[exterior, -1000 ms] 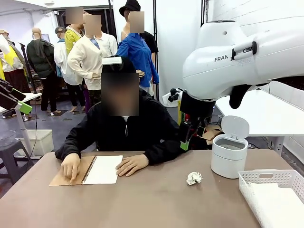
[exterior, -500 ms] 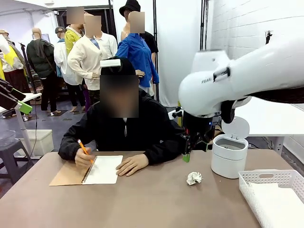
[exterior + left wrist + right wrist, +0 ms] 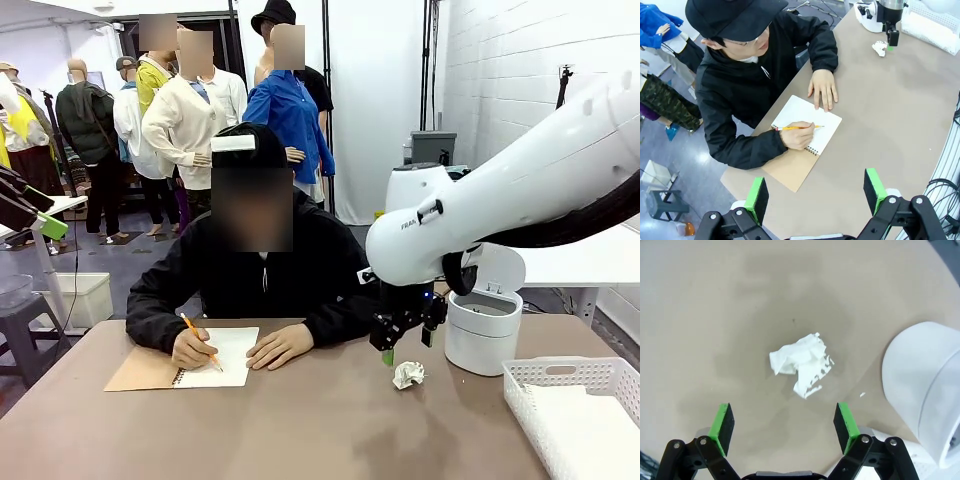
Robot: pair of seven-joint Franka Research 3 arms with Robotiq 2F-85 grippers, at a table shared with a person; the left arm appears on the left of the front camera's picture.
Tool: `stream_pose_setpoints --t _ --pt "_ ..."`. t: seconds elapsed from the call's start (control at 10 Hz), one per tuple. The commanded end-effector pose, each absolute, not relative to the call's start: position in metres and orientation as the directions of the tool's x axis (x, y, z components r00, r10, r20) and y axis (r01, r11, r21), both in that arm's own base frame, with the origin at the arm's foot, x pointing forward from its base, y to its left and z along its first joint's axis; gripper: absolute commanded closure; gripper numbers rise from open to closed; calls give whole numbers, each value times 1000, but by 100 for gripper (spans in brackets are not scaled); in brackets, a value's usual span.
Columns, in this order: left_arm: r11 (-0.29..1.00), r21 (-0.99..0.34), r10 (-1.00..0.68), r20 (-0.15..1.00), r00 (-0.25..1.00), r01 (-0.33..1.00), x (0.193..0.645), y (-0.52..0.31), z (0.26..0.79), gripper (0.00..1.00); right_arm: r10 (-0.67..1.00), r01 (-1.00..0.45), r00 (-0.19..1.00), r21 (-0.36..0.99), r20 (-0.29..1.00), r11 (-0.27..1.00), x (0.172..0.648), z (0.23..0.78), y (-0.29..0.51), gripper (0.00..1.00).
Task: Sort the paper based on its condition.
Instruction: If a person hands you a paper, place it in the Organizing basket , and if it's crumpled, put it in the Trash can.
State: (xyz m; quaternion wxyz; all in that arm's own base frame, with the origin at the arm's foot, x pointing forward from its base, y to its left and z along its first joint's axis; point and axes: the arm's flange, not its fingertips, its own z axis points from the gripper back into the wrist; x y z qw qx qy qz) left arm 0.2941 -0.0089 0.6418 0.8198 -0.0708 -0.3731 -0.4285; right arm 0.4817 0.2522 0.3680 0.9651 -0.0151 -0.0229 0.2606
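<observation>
Far left of the bench (image 3: 300, 430): notebook (image 3: 225, 360) lying open, writing hand (image 3: 193, 350) of the person on the page with a pencil (image 3: 192, 330), other hand (image 3: 280, 345) flat beside it. Above that end, seen from the left wrist: left pincer (image 3: 816, 195) released, pads spread wide, nothing between them, high over the bench and well apart from any loose paper.

Middle right: right pincer (image 3: 405, 345) pointing down, released, pads wide apart, empty, hanging just above the wad (image 3: 407, 375). Wad resting on bare bench, crumpled and lumpy, with no real long axis, so probably no need to turn the wrist for it. From the right wrist: wad (image 3: 800, 365) ahead of the pincer, roughly centred between the two pads (image 3: 722, 422), a touch toward the bin side, not yet touched. Relation that matters: wad straight below and between the open pads, so likely a plain descent and a close. Right arm by far the nearer; left arm far off across the bench.

Just right of the wad: white bin (image 3: 483, 330), lid up, probably the place for crumpled paper. Risks, by judgement: pad on that side brushing the bin wall, or the light wad skidding away on closing.

Far right: white basket (image 3: 525, 395), something flat and white inside, perhaps smooth sheets; too pale to say more.
</observation>
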Motion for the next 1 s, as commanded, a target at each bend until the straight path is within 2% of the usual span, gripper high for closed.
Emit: stream_pose_setpoints --t 0.0,0.2,0.3,0.4,0.7,0.9 --pt "628 209 -646 676 354 749 295 -8 642 0 465 -460 884 -97 42 883 501 346 266 0" --pt "628 209 -646 676 354 749 295 -8 642 0 447 -442 894 -88 37 892 506 334 265 0" --pt "628 209 -646 676 354 749 295 -8 642 0 437 -438 899 5 29 899 500 345 268 0" --pt "628 209 -646 676 354 749 295 -8 642 0 473 -471 881 -64 24 880 500 334 259 0" --pt "628 209 -646 676 354 749 295 -8 642 0 463 -462 886 -47 26 886 502 335 262 0" --pt "628 209 -646 676 354 749 295 -8 642 0 440 -436 898 -81 30 896 520 315 268 0"
